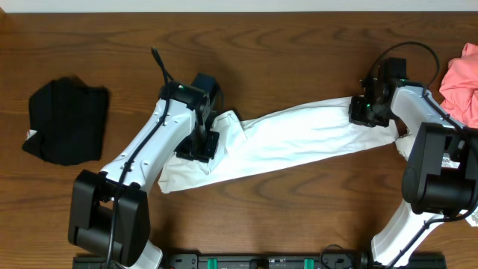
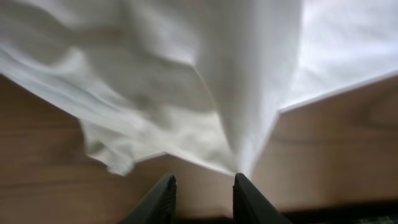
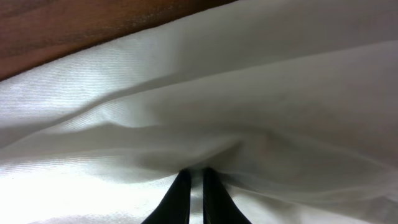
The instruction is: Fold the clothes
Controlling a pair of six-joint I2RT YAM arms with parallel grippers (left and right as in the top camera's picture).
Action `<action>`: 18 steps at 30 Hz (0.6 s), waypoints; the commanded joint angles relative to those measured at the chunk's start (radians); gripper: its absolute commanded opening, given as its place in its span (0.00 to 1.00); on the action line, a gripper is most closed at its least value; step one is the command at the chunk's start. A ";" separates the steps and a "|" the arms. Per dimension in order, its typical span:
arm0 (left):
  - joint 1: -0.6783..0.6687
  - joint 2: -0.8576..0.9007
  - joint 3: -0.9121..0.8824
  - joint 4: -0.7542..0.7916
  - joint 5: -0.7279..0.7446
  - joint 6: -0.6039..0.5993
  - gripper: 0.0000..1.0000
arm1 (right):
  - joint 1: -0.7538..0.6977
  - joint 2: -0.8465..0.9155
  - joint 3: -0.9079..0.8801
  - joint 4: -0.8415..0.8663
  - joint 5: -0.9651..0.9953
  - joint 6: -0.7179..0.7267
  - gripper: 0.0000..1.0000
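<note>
Dark wood tabletop (image 1: 299, 217) runs under everything. Well above it, the left tool (image 2: 202, 180) holds its two fingers (image 2: 163, 193) parted by a narrow gap, with bare wood showing between them and nothing held. A bunched edge of the white T-shirt (image 2: 186, 93) comes down to the tip of one finger; whether it touches cannot be told. The right tool (image 3: 194, 175) has its fingers nearly together, pinching a fold of the same shirt, and the cloth creases toward the tips. Seen from overhead, the shirt lies as a long twisted band across the middle of the tabletop, from the left tool at its crumpled lower end up to the right tool at its far end. A black garment (image 1: 67, 123) lies heaped well apart at the far left. A pink garment (image 1: 464, 78) sits at the right edge, near the right arm.
</note>
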 commanded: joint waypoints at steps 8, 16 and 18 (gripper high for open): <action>0.001 0.007 0.003 0.201 -0.086 -0.067 0.33 | -0.013 0.047 -0.017 -0.034 0.079 -0.016 0.08; 0.000 0.007 0.003 0.218 -0.079 -0.085 0.33 | -0.046 0.047 -0.017 -0.059 0.270 0.050 0.06; 0.000 0.007 0.003 0.217 -0.068 -0.085 0.33 | -0.056 0.047 -0.017 -0.059 0.249 0.051 0.07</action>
